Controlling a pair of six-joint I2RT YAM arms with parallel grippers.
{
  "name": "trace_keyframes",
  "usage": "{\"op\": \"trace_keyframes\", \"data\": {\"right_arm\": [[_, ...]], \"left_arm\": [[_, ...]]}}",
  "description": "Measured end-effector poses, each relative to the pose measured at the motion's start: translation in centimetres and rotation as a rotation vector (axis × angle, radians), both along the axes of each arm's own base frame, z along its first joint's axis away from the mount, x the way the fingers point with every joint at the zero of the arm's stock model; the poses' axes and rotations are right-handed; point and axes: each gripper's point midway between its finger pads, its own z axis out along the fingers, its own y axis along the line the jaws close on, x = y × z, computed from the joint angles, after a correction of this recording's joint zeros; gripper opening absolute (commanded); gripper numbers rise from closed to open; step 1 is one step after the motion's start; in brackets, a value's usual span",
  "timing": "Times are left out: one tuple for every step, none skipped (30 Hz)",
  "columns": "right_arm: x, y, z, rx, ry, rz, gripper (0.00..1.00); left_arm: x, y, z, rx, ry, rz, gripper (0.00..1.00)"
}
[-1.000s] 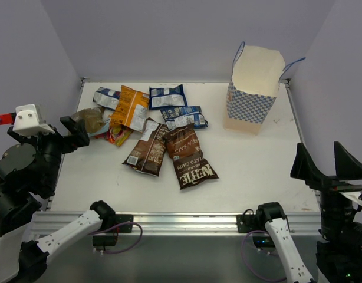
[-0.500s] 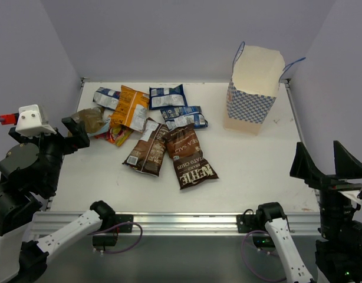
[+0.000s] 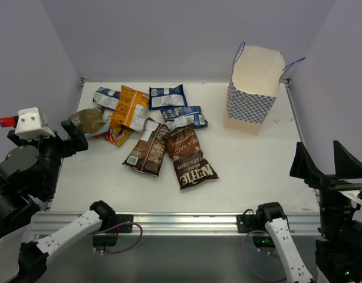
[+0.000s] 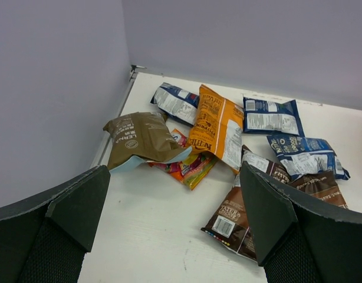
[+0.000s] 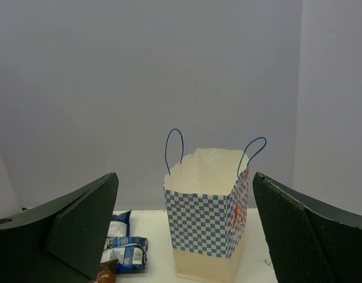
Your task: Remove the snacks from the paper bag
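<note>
Jaws wide apart on the left gripper [image 3: 75, 132], nothing held between them. Nearest ahead, toward the jaw at the left of the wrist view, an olive-tan crinkly packet [image 4: 140, 138] lying on the white table [image 4: 151, 236] and overlapping a red-and-yellow packet [image 4: 190, 168]. Straight ahead of the gap, a flat orange packet [image 4: 216, 127] touching both, with one blue-and-white packet [image 4: 175, 101] beyond. Toward the other jaw, dark brown chip bags [image 4: 234, 215] overlapping one another, and past them two more blue-and-white packets [image 4: 269, 115].

Jaws spread just as wide on the right gripper [image 3: 323, 168], likewise empty. Straight ahead, centred between them and well apart, the upright paper bag [image 5: 207, 212] with blue-and-white checkered upper part and plain cream bottom, mouth open, thin blue cord handles [image 5: 174, 147] standing up. All these packets well to the left of the bag, outside it. Bottom of the bag's inside hidden.
</note>
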Motion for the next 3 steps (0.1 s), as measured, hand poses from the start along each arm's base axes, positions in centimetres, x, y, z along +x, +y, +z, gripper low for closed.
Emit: {"op": "trace_keyframes", "data": {"right_arm": [[0.01,0.0,0.0,0.0,0.0,0.0,0.99],[0.02,0.01,0.0,0.0,0.0,0.0,0.99],[0.05,0.03,-0.01,-0.001,0.001,0.001,0.99]], "left_arm": [[0.0,-0.01,0.0,0.0,0.0,0.0,1.0],[0.0,0.0,-0.01,0.0,0.0,0.0,1.0],[-0.01,0.0,-0.03,0.001,0.001,0.0,1.0]]}}
